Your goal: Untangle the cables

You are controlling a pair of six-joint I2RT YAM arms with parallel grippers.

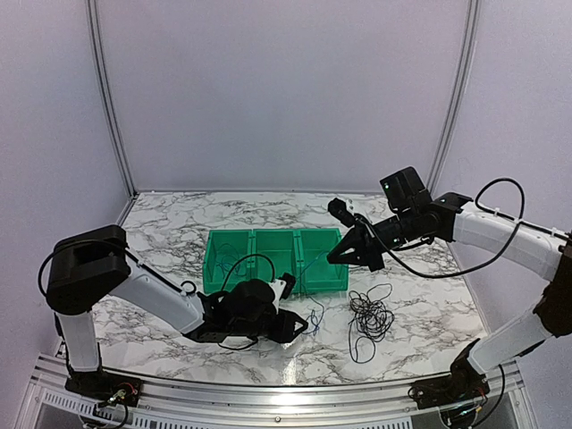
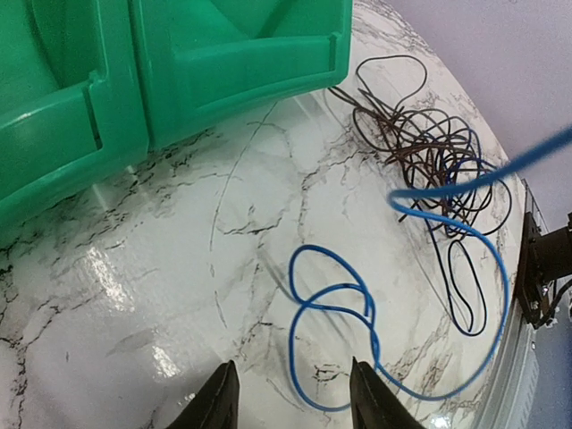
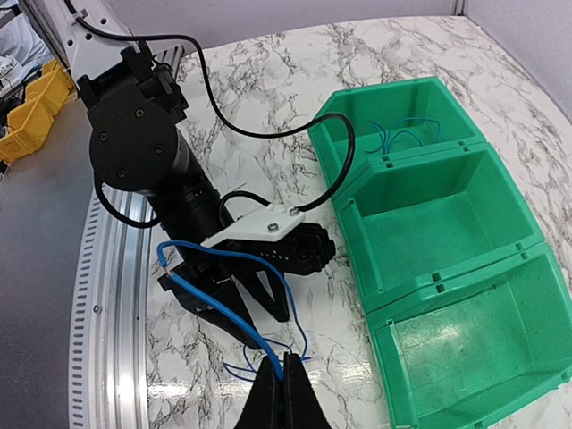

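Cables [image 2: 429, 152] mostly unsorted: black tangle on tabletop [image 2: 134, 295] ahead-right of left hand [image 2: 290, 393], which hangs part-open and empty over blue cable [image 2: 335, 295] loops, right hand [image 3: 284, 380] pinched shut on it, one blue strand in bin [image 3: 465, 223].

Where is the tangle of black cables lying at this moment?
In the top view, the black tangle lies on the marble table at the robot's right, just off the near right corner of the green bins.
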